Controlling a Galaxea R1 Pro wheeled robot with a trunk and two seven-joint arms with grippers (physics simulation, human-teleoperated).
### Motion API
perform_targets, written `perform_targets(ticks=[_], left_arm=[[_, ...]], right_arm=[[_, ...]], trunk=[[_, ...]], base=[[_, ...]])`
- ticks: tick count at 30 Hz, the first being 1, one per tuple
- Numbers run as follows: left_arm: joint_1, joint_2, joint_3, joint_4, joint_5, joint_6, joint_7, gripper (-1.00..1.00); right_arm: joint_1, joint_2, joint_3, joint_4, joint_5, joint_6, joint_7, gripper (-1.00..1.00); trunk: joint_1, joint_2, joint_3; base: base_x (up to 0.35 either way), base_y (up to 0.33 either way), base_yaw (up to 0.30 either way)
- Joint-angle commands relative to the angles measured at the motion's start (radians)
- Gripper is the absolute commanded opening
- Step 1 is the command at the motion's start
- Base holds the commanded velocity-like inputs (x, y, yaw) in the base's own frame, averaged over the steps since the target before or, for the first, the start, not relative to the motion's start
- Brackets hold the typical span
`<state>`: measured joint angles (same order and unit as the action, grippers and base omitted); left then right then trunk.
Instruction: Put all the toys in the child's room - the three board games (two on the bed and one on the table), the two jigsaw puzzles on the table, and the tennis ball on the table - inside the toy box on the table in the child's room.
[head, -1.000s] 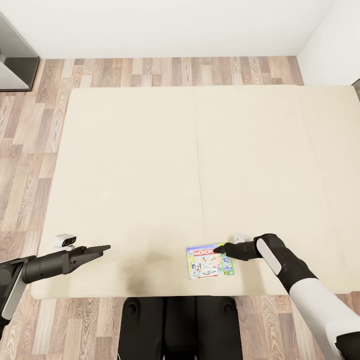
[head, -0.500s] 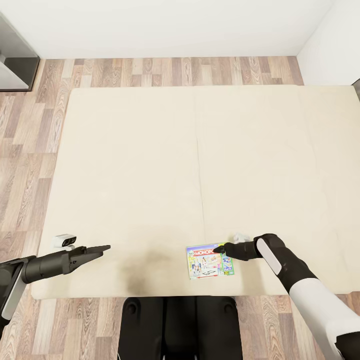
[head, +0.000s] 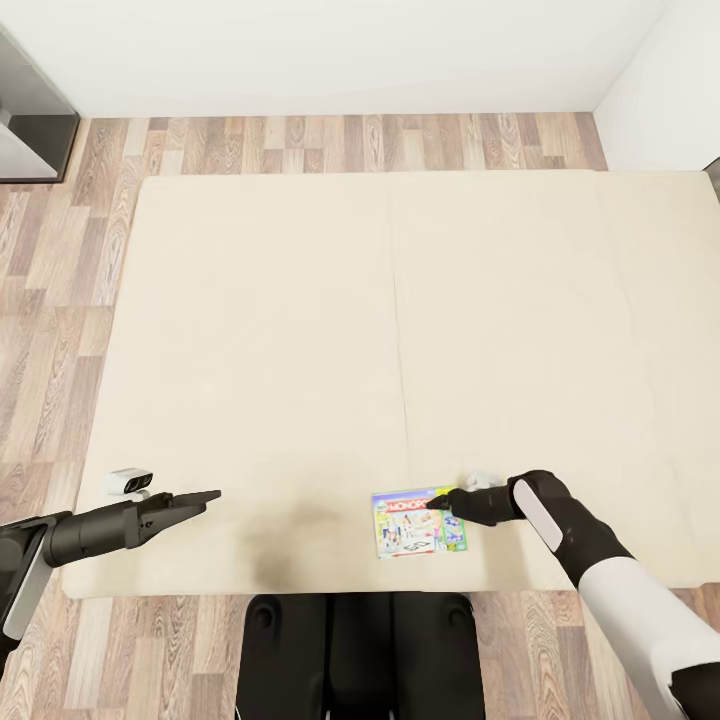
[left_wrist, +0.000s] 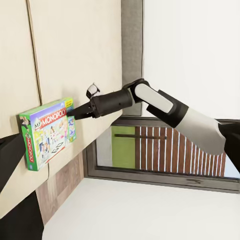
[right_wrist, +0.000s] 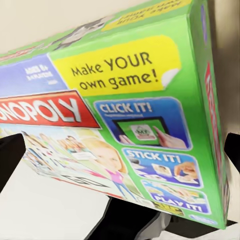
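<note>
At the bed's (head: 300, 300) 6 o'clock edge: one pale green Monopoly board game (head: 418, 522), lying flat. Right pincer (head: 437, 502) at its 3 o'clock side, jaws straddling the box; grip unconfirmed. Left pincer (head: 207, 496) empty, wide open. Risk: shallow edge-hold letting the box slip

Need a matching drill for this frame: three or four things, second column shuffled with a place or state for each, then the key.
Things:
1. board game
2. right gripper
3. left gripper
4. bed

Places or states:
A. over bare mattress near the bed's near left corner, holding nothing
B. cream, two pads meeting at a centre seam
C. lying flat near the bed's near edge
D. fingers at the box's right side

Pairs: 1-C, 2-D, 3-A, 4-B
</note>
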<state>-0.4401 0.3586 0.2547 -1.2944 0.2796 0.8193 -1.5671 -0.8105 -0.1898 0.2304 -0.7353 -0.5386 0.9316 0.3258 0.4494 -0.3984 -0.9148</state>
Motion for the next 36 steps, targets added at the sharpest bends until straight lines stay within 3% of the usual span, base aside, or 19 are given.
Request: perform_targets(ticks=[1, 26, 36], left_arm=[[0.0, 0.0, 0.0, 0.0, 0.0, 0.011, -0.004, 1.0], [0.001, 0.016, 0.0, 0.001, 0.0, 0.011, -0.004, 1.0], [0.0, 0.016, 0.0, 0.001, 0.001, 0.011, -0.004, 1.0]], right_arm=[[0.0, -0.001, 0.003, 0.006, 0.008, 0.0, 0.014, 1.0], [0.0, 0.001, 0.003, 0.071, 0.007, -0.01, 0.09, 1.0], [-0.001, 0.021, 0.001, 0.076, 0.009, -0.011, 0.091, 1.0]], trunk=[[0.001, -0.002, -0.001], [0.001, -0.002, -0.001], [0.001, -0.002, -0.001]], base=[[0.0, 0.0, 0.0], [0.0, 0.0, 0.0], [0.0, 0.031, 0.0]])
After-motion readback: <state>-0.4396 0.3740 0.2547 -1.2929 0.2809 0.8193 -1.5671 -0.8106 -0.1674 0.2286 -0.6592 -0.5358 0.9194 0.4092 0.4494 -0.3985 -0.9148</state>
